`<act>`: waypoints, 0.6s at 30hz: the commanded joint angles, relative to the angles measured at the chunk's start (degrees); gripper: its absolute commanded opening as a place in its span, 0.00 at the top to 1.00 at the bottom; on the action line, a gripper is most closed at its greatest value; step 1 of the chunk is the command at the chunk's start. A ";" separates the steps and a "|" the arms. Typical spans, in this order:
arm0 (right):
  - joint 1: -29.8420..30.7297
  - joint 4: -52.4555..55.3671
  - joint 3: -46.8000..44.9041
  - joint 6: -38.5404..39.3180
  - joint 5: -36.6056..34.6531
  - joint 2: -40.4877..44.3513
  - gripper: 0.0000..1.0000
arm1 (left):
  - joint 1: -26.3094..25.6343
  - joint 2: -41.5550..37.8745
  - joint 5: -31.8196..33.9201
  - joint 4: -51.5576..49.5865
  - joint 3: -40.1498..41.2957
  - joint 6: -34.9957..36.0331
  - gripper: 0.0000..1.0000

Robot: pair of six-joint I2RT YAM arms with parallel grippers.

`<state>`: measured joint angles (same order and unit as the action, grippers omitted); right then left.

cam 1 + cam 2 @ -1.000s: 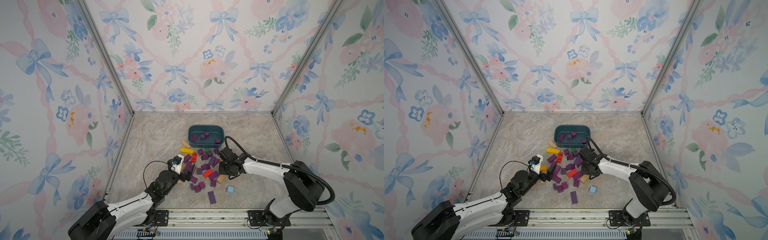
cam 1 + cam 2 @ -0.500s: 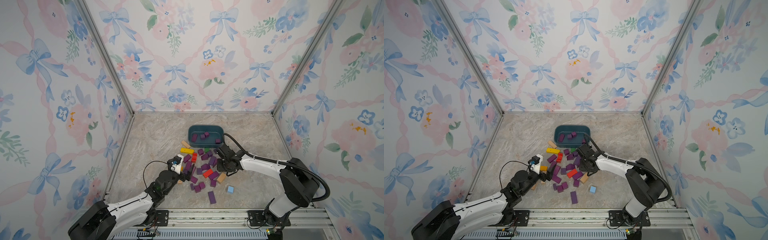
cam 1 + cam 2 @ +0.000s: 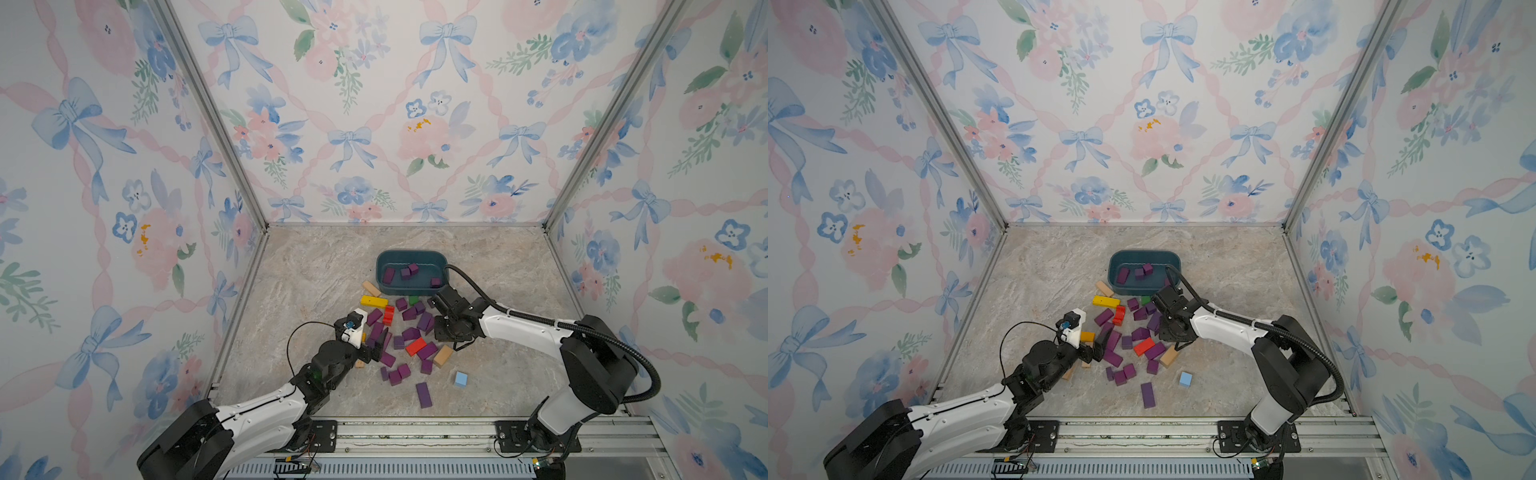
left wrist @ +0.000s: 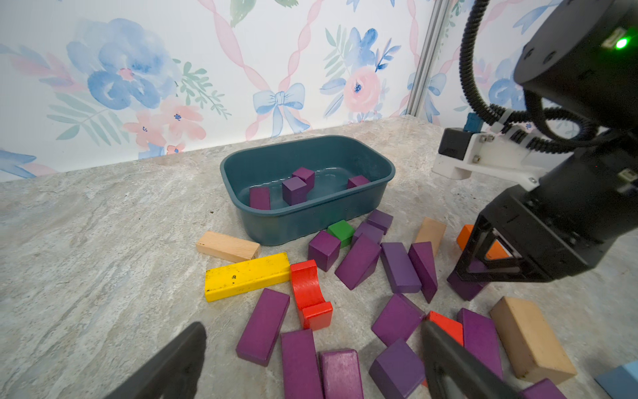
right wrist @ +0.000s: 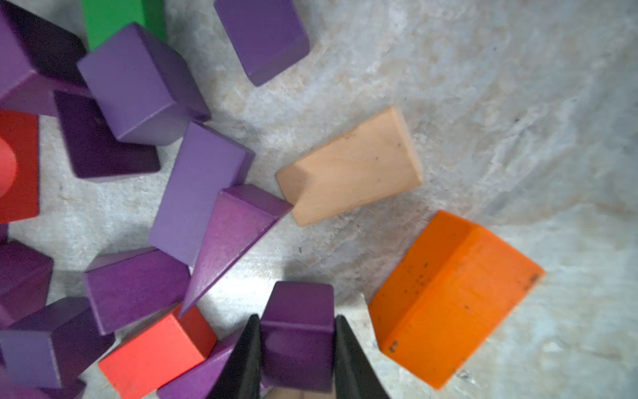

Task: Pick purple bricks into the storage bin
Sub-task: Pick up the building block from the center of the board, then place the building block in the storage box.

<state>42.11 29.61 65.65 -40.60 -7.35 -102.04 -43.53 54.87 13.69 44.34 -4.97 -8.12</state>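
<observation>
Loose purple bricks (image 3: 409,334) lie scattered on the marble table in front of the teal storage bin (image 3: 380,272), which has several purple bricks (image 4: 293,190) in it. In the right wrist view my right gripper (image 5: 297,317) is shut on a purple brick (image 5: 298,342), both black fingers pressed flat on its sides. The left wrist view shows the same brick (image 4: 464,288) low at the table under that gripper (image 4: 483,273). My left gripper (image 4: 310,324) stands open just above several purple bars (image 4: 298,362) and holds nothing. Both top views show the two grippers (image 3: 376,343) (image 3: 1167,328) at the pile.
Mixed into the pile are a yellow bar (image 3: 373,300), a red arch (image 3: 389,314), a red block (image 3: 416,346), a green cube (image 3: 413,300) and tan blocks (image 3: 443,356). An orange block (image 5: 448,300) lies beside the right gripper. A light blue cube (image 3: 461,379) lies apart, near the front.
My right gripper has shifted slightly left over the pile and its jaws have shut on a purple brick. The left arm has not moved.
</observation>
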 commanded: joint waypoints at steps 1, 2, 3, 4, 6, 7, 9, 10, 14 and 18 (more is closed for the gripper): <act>0.19 1.95 3.52 1.91 -0.91 1.36 0.70 | -0.33 0.15 0.63 0.99 0.14 -0.23 0.02; -0.01 1.74 4.33 2.31 -0.82 1.69 0.70 | -0.35 0.02 0.60 1.04 0.23 -0.24 0.02; -0.18 1.41 5.07 2.64 -0.90 1.84 0.70 | -0.35 -0.09 0.66 1.01 0.29 -0.27 0.02; -0.55 0.79 6.34 3.26 -0.91 1.81 0.70 | -0.37 -0.18 0.66 1.01 0.32 -0.39 0.02; -1.50 0.62 9.81 4.29 -0.45 0.75 0.70 | -0.34 0.00 0.61 1.01 0.23 -0.49 0.02; -2.08 1.00 12.22 4.34 -0.13 -0.07 0.70 | -0.39 0.14 0.42 1.01 0.15 -0.49 0.02; -3.01 1.30 16.48 6.96 -0.07 -1.95 0.70 | -0.34 0.08 0.23 1.01 0.14 -0.54 0.02; -3.53 0.89 18.30 7.32 -0.04 -2.97 0.70 | -0.36 -0.03 0.27 1.01 0.27 -0.58 0.02; -5.89 -0.68 25.46 7.87 1.30 -9.09 0.71 | -0.37 -0.38 0.07 1.30 0.55 -0.88 0.02; -8.42 0.43 31.42 7.66 1.90 -15.10 0.73 | -0.38 -0.33 0.56 1.27 0.63 -0.67 0.02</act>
<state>35.24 28.27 94.52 -33.93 -5.93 -112.49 -43.53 54.85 13.69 44.36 -4.97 -8.14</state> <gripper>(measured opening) 0.290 0.980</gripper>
